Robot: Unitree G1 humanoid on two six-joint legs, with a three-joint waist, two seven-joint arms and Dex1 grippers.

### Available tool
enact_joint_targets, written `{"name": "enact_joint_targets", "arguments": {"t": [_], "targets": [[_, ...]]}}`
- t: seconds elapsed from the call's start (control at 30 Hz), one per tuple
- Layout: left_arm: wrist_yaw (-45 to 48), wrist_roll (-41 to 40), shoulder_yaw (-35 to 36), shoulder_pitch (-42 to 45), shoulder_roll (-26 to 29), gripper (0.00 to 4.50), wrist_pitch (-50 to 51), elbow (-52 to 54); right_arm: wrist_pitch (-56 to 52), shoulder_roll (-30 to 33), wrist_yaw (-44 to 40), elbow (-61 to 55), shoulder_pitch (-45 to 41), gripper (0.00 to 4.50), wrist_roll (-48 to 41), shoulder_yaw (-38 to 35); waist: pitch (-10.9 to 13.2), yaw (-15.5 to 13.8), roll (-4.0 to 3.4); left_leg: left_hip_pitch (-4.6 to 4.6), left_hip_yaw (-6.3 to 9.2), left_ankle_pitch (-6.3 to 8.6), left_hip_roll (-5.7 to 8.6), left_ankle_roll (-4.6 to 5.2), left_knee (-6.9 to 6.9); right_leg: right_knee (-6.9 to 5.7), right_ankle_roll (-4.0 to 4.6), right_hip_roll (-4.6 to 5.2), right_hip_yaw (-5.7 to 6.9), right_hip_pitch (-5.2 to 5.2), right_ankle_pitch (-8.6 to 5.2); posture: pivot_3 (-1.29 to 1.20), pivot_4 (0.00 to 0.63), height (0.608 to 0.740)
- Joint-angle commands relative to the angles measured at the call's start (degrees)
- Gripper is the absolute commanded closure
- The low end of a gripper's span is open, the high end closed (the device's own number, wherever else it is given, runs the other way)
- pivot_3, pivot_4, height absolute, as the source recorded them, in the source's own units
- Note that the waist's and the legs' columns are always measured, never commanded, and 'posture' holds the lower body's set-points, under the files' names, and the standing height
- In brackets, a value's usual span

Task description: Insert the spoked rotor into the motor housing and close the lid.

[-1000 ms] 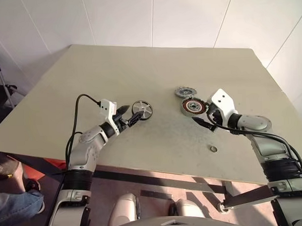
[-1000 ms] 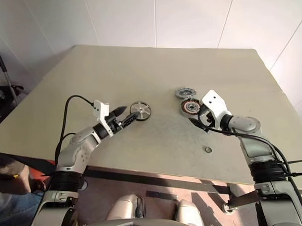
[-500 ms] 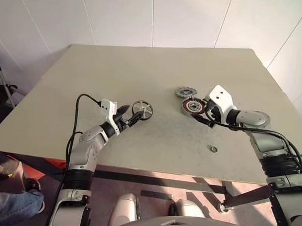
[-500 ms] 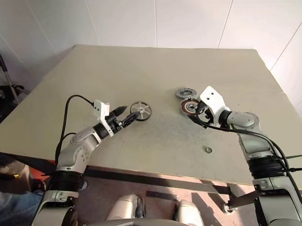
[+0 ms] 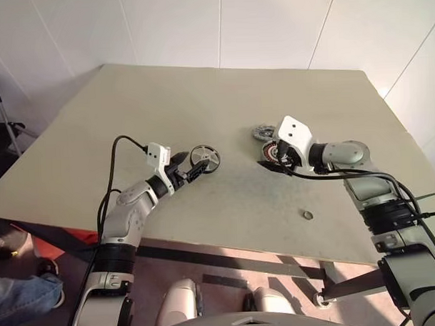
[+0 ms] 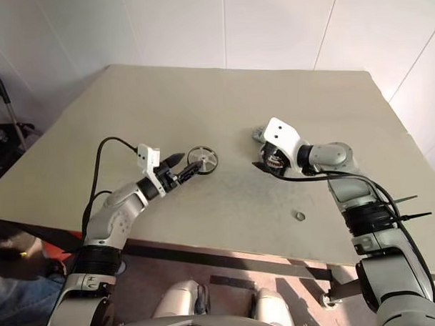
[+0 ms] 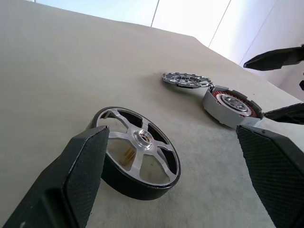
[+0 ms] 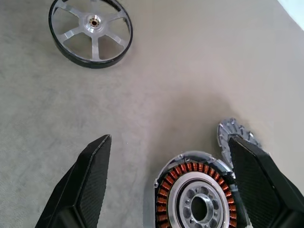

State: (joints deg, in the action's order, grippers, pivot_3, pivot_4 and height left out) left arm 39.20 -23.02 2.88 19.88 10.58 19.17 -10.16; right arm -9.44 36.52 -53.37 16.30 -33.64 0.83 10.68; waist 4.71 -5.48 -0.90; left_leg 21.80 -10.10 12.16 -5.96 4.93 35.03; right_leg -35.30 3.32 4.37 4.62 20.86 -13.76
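The rotor (image 5: 204, 158) is resting on the beige worktop (image 5: 201, 99), left of centre, showing its dark outer band, silver spokes and small hub. The left pincer (image 5: 189, 169) is sitting level just beside the rotor, on the near-left side, with its jaws standing wide apart and holding nothing; in the left wrist view one finger (image 7: 80, 166) is overlapping the near edge of the rotor (image 7: 137, 152), but actual contact cannot be confirmed. The housing (image 8: 197, 190) is resting on the worktop to the right of centre, well apart from the rotor, its copper-red windings ringing a silver centre with a dark bore. The lid (image 7: 185, 80) is lying flat just behind the housing, its toothed edge touching or nearly touching the housing's rim. The right pincer (image 6: 264, 163) is hovering over the housing, angled downward and toward the left, with its jaws spread wide and gripping nothing; in the right wrist view the two fingers (image 8: 85, 185) are straddling the housing from above, with clear worktop showing between only the left one and the part. A small washer (image 5: 307, 215) is lying alone on the worktop near the front edge, to the right, well apart from the other parts.
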Motion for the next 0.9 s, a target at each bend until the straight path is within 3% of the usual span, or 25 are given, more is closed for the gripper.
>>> {"name": "enact_joint_targets", "arguments": {"t": [0.03,0.33,0.9], "targets": [[-0.3,0.4,-0.2,-0.1,0.2,0.0,-1.2,1.4,3.7,1.6,-2.7,4.0,-2.9,0.1,2.1,1.5,0.0,-0.1,0.0,0.02,0.0,0.02,0.0,0.03,0.02,0.0,0.0,0.0,0.0,0.0,0.0,0.0,0.0,0.74],[-1.3,0.5,-0.1,-2.3,0.3,0.0,-1.2,3.1,9.1,4.3,-7.0,11.6,-5.0,0.1,5.4,2.9,0.0,0.0,0.0,0.13,0.0,0.03,0.0,0.07,0.08,-0.05,0.0,0.0,0.01,0.11,0.0,0.0,0.0,0.74],[-2.2,0.7,-0.4,-2.4,0.3,0.0,-1.3,3.0,10.8,0.5,-7.6,25.2,-10.2,0.1,9.6,4.8,0.0,0.0,0.01,0.11,0.0,0.02,-0.01,0.07,0.2,-0.19,0.02,0.0,0.0,0.11,0.01,0.0,0.0,0.74]]}}
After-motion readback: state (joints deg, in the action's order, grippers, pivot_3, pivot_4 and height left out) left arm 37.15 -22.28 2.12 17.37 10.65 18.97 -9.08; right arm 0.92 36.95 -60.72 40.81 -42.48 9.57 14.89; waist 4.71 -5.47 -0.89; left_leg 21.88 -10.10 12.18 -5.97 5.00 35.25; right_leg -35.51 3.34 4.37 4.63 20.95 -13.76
